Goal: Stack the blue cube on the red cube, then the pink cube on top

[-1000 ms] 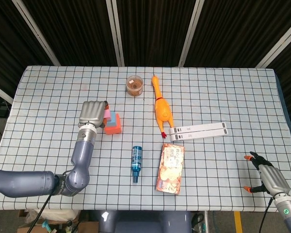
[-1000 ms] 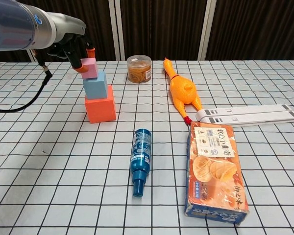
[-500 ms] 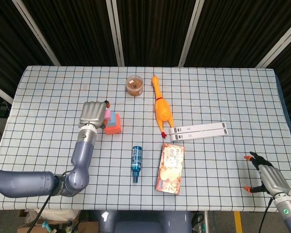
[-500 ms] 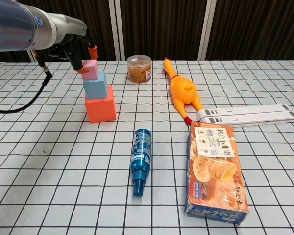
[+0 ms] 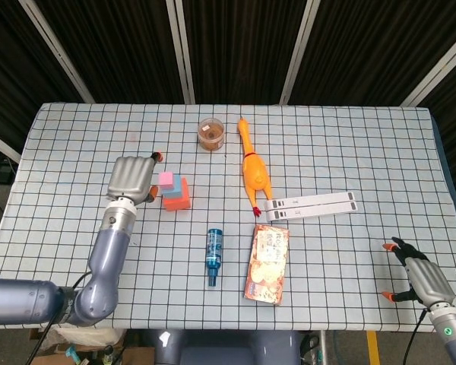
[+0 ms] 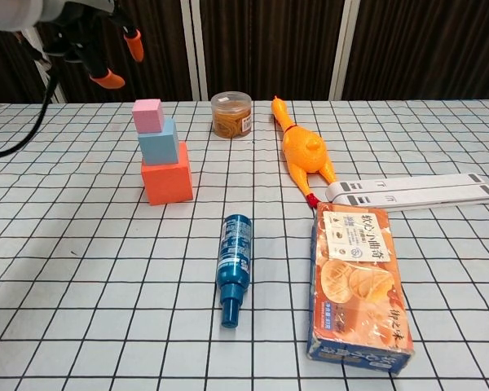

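Two hands show, and neither holds anything. Nearest, at the lower right of the head view, the right hand (image 5: 416,278) hovers over the table (image 5: 380,152) near its right edge with its orange-tipped fingers spread. In the lower centre of the chest view lies a snack box (image 6: 360,285) printed with cookie pictures and Chinese characters too small to read, with a blue spray bottle (image 6: 233,265) to its left, its label unreadable. Further back, a white strip (image 6: 411,190) and a rubber chicken (image 6: 303,152) lie right of centre. Left of centre stands the stack: red cube (image 6: 166,182) at the bottom, blue cube (image 6: 158,141) on it, pink cube (image 6: 147,116) on top. At the upper left the left hand (image 6: 106,49) hovers apart from the stack, fingers parted. Farthest, a clear tub (image 6: 231,114) stands.
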